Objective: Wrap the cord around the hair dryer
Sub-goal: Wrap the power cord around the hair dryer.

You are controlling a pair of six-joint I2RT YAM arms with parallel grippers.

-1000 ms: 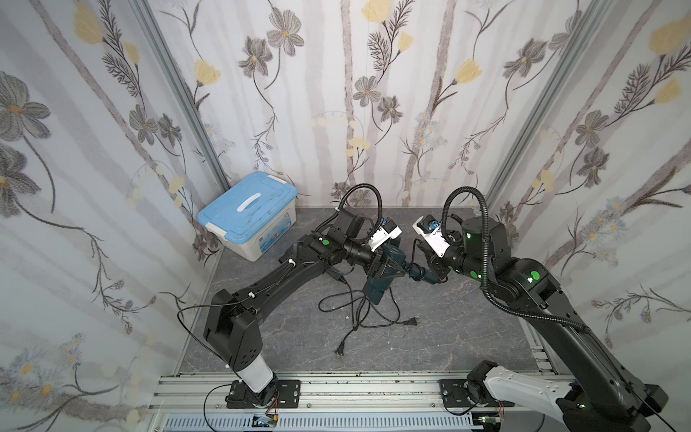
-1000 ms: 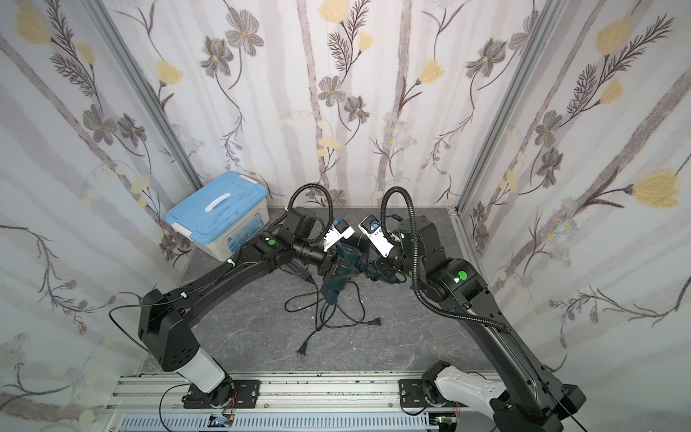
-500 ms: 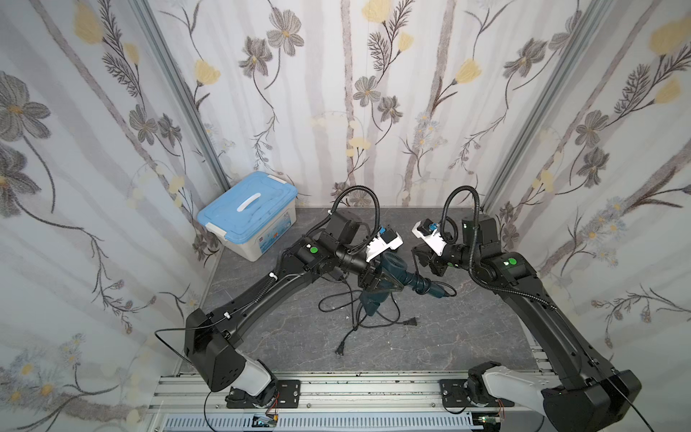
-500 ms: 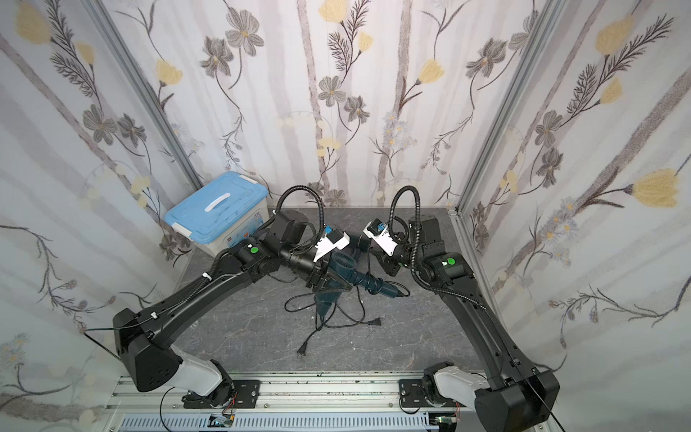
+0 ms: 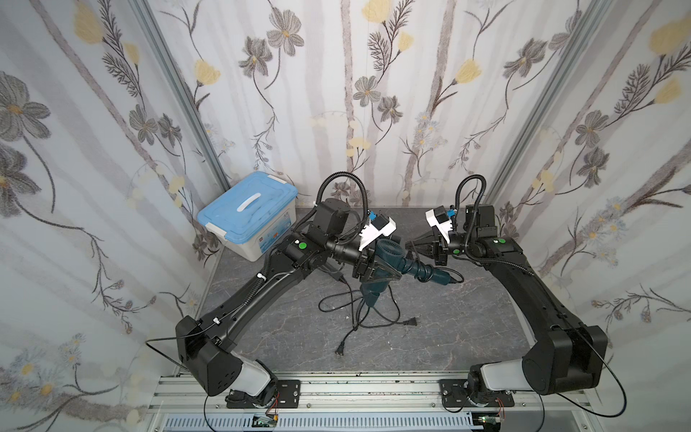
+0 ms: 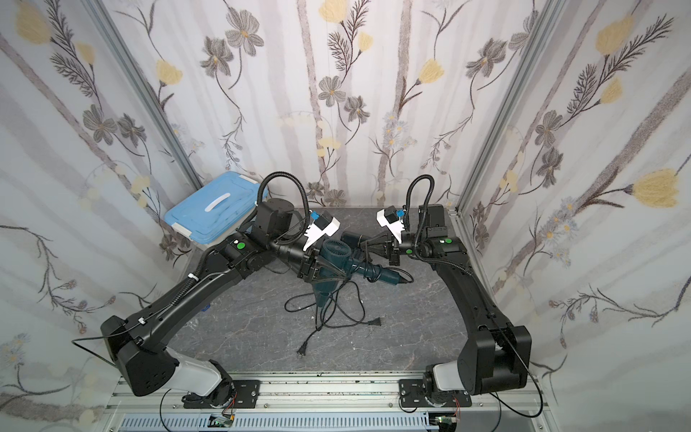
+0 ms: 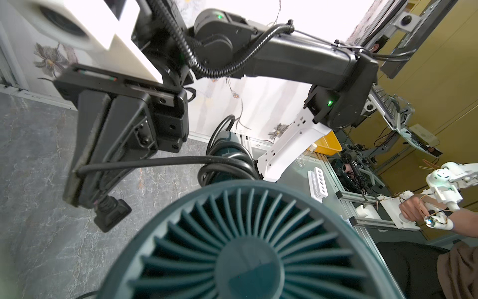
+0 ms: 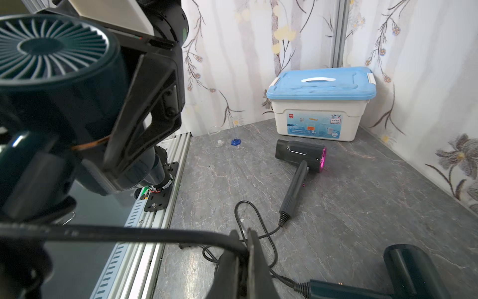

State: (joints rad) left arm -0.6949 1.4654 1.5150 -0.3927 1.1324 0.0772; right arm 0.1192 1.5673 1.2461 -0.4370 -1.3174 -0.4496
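Note:
My left gripper [image 5: 377, 270] is shut on the body of a dark teal hair dryer [image 5: 389, 250], held above the table with its fan grille [image 7: 243, 248] facing up. Its handle [image 5: 424, 271] points right and carries a few turns of black cord [image 7: 227, 165]. Just behind the handle, my right gripper [image 5: 413, 248] is shut on the cord [image 8: 129, 233], which runs taut from its tips to the coils. In both top views the cords of two other dryers lie tangled on the table under the dryer. The left gripper's own fingertips are hidden in the left wrist view.
A black hair dryer with a pink ring [image 8: 300, 155] and another teal one [image 8: 411, 269] lie on the grey table. A blue-lidded storage box [image 5: 248, 215] stands at the back left. Two plugs [image 5: 411, 321] [image 5: 340, 349] lie toward the front. Floral walls enclose three sides.
My right gripper has turned in nearly the same place, still pinching the cord, and its elbow has dropped. The left arm has risen and shifted slightly with the dryer.

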